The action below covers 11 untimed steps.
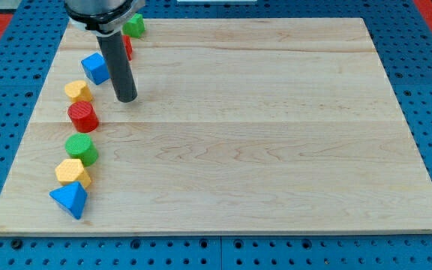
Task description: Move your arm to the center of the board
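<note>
My tip [127, 97] stands on the wooden board [261, 127] in its upper left part, well left of the board's middle. It is just right of a blue cube [94, 67] and a yellow block [78, 91], and up and right of a red cylinder [82, 115]. The rod hides most of a red block [128, 48]. A green block [134, 26] sits by the top edge. Lower on the left lie a green cylinder [81, 149], a yellow hexagonal block [72, 172] and a blue triangular block [70, 199].
All the blocks lie in a curved line along the board's left side. A blue pegboard surface [426, 90] surrounds the board. The arm's body [100, 11] hangs over the top left corner.
</note>
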Available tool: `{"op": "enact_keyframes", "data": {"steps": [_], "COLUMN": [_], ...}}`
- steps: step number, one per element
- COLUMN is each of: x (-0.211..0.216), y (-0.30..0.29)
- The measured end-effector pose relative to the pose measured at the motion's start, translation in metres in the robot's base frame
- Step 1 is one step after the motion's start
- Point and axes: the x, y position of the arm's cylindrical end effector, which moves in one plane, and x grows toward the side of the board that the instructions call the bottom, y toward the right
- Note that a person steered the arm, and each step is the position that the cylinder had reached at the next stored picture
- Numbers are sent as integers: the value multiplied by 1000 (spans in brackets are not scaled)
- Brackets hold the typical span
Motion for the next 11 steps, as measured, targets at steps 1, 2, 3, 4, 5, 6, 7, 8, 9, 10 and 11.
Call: {"op": "enact_keyframes", "data": {"steps": [1, 2, 3, 4, 5, 6, 7, 8, 9, 10, 11], "x": [14, 28, 36, 36, 33, 32, 32, 32, 32, 30, 22], "y": [-7, -22, -32, -37, -9, 35, 63, 90, 109, 121, 116]}}
